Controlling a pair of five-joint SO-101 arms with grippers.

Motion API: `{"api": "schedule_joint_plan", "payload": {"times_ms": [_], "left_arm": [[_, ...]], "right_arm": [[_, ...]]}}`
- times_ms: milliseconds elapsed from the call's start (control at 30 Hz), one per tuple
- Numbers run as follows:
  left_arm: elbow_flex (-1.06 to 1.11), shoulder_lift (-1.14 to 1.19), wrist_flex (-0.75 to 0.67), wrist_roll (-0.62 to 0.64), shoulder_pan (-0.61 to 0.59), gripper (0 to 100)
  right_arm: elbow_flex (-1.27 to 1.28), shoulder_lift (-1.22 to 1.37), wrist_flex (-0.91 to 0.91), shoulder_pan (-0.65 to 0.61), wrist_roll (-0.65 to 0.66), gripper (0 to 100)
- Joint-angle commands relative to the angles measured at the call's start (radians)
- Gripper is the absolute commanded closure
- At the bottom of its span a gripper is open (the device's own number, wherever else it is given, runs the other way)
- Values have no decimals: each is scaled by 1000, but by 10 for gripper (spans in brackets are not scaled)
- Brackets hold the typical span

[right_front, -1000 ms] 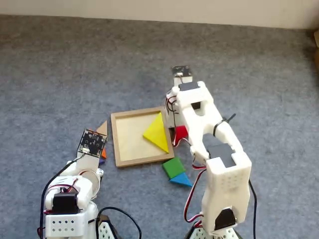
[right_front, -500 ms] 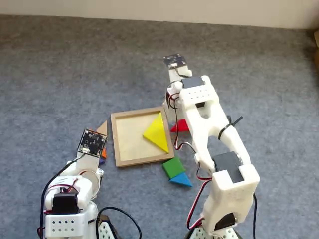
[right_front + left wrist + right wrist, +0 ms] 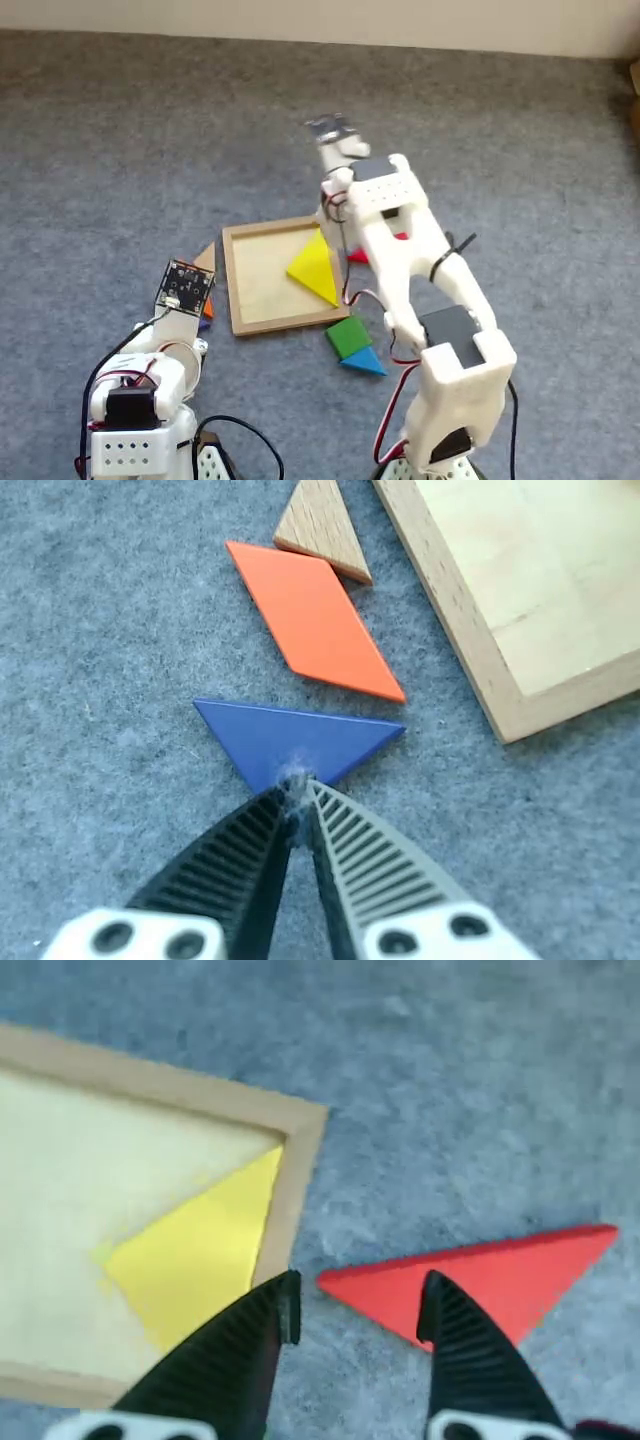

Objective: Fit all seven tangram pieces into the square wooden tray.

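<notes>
The square wooden tray (image 3: pixel 240 285) lies on the grey carpet and holds a large yellow triangle (image 3: pixel 315 265). In the right wrist view my right gripper (image 3: pixel 360 1310) hangs open above the carpet, one finger near the tray rim (image 3: pixel 300 1170), the other over a red triangle (image 3: pixel 470 1275) lying just outside the tray. The yellow triangle (image 3: pixel 195 1255) sits inside that rim. In the left wrist view my left gripper (image 3: pixel 295 785) is shut, its tips touching the apex of a dark blue triangle (image 3: pixel 295 742). Beyond it lie an orange parallelogram (image 3: pixel 315 620) and a plain wooden triangle (image 3: pixel 320 525).
A green square (image 3: pixel 347 335) and a light blue triangle (image 3: pixel 362 362) lie together on the carpet near the tray's front right corner. The right arm (image 3: pixel 390 215) stretches over the tray's right edge, covering part of the red triangle (image 3: pixel 358 256). Carpet surrounds everything.
The right arm has stretched farther away and swung left along the tray's right edge, and less of the red triangle now shows beside it. The left arm has not moved.
</notes>
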Motion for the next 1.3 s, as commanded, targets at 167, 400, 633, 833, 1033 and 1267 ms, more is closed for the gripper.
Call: {"api": "schedule_joint_plan", "payload": {"times_ms": [167,400,633,833,1033,1267], "left_arm": [[21,-5,5,6,-10,991],[21,-5,5,6,-10,991],[21,-5,5,6,-10,991],[21,-5,5,6,-10,991],[21,-5,5,6,-10,991],[21,-5,5,6,-10,991]], "right_arm": [[-35,-61,7,58,-476,691],[-21,-13,7,70,-626,690],[-50,143,7,71,-746,689],[-120,156,13,127,-749,689],[-120,160,5,150,-749,689],[-120,203,-36,148,-743,689]]}}
